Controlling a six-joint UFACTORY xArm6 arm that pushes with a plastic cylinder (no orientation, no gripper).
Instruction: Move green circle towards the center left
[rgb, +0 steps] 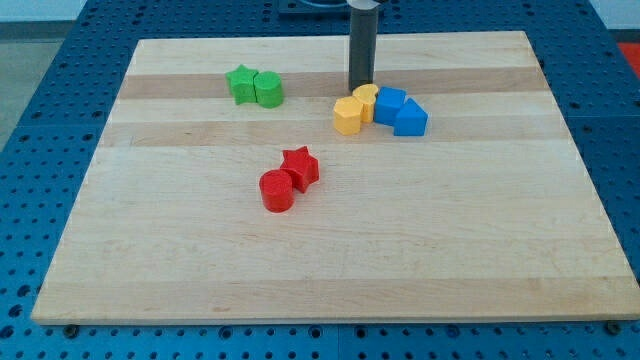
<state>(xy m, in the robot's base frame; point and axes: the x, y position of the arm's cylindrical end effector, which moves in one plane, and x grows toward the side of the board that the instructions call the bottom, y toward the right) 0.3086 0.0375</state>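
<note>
The green circle (268, 90) stands near the view's top left of the wooden board (330, 270), touching a green star (241, 84) on its left. My tip (361, 84) is at the view's top centre, well to the right of the green circle and just above the yellow blocks. The rod rises straight up out of the view.
Two yellow blocks (348, 115) (366, 100) and two blue blocks (389, 104) (410, 119) cluster right of centre, just below my tip. A red star (300, 166) and a red circle (276, 190) touch near the board's middle.
</note>
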